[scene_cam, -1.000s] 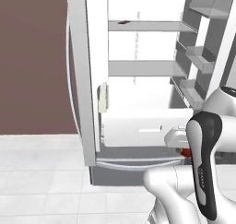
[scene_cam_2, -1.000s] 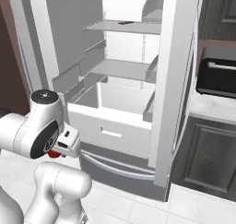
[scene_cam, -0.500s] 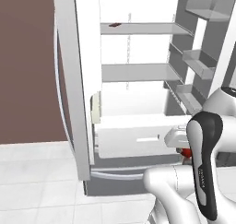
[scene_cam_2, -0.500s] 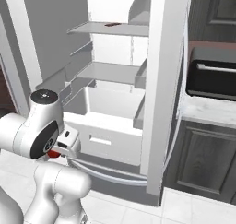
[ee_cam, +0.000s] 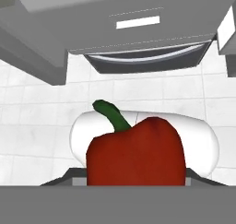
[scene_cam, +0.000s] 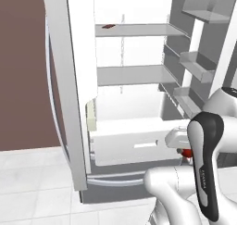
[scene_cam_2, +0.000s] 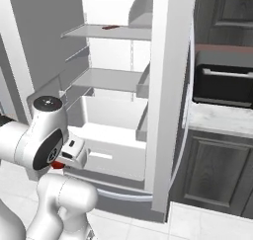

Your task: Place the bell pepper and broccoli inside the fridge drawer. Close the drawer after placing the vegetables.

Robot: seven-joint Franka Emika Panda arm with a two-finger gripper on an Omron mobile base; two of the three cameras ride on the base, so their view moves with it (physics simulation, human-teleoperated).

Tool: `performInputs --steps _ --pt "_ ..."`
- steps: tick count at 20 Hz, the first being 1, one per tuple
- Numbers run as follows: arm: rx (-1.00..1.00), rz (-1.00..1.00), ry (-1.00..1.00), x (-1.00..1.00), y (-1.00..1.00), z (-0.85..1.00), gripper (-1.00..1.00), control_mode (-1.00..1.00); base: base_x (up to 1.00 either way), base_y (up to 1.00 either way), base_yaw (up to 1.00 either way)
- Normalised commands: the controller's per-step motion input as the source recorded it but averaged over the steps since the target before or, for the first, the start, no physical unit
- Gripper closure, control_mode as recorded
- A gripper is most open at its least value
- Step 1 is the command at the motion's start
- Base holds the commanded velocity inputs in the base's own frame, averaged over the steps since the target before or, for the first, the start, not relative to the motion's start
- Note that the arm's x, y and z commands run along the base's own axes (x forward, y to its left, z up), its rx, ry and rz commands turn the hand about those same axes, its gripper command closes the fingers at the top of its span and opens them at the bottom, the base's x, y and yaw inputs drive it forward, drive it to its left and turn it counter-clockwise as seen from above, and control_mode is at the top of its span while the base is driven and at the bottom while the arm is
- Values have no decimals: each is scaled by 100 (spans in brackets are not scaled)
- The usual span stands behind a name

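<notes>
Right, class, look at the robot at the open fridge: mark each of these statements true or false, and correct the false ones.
1. The gripper holds a red bell pepper. True.
2. The pepper already lies inside the fridge drawer. False: it is in the gripper, outside the drawer.
3. The pepper has a green stem. True.
4. The drawer's front has a long curved bar handle. False: it has a small rectangular slot.
5. A dark microwave sits on the counter beside the fridge. True.
</notes>
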Motion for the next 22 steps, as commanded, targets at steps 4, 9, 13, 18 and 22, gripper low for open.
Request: performInputs --steps 4,9,13,18,22 --pt "0 0 0 0 0 0 100 100 40 16 -10" --pt "0 0 0 0 0 0 100 100 36 26 -4" --pt "0 0 -3 5 0 0 100 -100 3 1 0" --pt "0 0 -2 92 9 36 100 -100 0 0 0" --pt "0 0 0 100 36 44 100 -100 0 0 0"
